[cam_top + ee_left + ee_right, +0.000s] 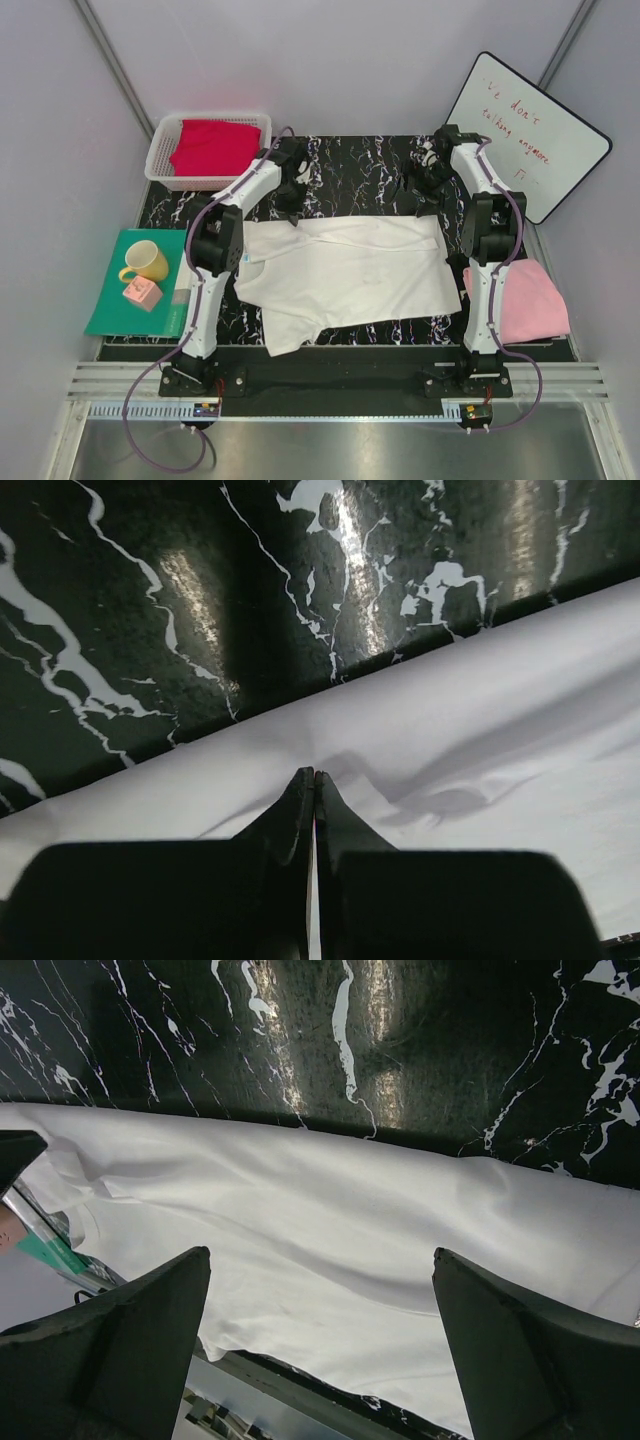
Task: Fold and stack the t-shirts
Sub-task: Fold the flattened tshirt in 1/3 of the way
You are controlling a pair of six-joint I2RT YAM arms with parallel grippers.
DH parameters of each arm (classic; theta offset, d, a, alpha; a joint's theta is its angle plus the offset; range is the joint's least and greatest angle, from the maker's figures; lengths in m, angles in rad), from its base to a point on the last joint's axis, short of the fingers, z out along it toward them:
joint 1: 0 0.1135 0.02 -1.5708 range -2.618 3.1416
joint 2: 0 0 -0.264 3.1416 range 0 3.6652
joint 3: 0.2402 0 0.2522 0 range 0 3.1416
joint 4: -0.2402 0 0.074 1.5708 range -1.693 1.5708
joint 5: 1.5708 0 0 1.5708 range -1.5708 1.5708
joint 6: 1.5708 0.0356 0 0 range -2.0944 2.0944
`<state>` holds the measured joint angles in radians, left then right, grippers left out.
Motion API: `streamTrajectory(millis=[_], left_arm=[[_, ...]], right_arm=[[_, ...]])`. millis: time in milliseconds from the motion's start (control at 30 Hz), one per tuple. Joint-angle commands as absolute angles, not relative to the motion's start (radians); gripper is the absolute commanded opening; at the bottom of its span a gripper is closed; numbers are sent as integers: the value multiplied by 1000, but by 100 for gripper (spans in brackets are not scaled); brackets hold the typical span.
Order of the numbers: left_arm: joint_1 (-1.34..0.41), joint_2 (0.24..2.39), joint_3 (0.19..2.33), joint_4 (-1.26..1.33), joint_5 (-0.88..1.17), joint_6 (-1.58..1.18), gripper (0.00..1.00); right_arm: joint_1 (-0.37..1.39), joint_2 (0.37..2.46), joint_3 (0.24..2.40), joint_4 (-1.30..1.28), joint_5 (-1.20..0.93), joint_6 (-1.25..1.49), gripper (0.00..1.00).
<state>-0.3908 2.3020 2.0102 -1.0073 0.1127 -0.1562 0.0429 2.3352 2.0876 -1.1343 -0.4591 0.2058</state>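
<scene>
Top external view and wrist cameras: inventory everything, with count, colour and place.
white t-shirt: one, white, spread flat mid-table
red t-shirt: one, crimson, in the basket
pink t-shirt: one, pale pink, near right edge
basket: one, white, far left corner
mat: one, teal-green, left edge
mug: one, yellow, on the mat
block: one, pink, on the mat by the mug
whiteboard: one, white with red writing, far right
table: one, black marbled, beneath everything
left gripper: one, black, shut, over the white t-shirt's far edge
right gripper: one, black, open, over the white t-shirt's far edge
</scene>
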Motion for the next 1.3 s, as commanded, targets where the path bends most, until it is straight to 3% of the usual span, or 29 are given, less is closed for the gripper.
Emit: streamTrajectory(millis=[0, 400, 767, 1033, 1267], left_arm=[[-388, 2345, 2069, -1017, 149, -172, 0], [-403, 2300, 1968, -1011, 190, -150, 0], [-474, 2076, 1675, -1003, 178, -146, 0], [-515, 1922, 1592, -1057, 59, -195, 0], [-523, 1865, 1496, -1088, 112, -204, 0]], right_arm=[[40, 2330, 2115, -1132, -476, 210, 100], [40, 2344, 2115, -1132, -476, 213, 100], [41, 2367, 2126, -1134, -491, 218, 100], [38, 2375, 2114, -1131, -508, 221, 100], [40, 2379, 2094, -1123, -514, 221, 100]])
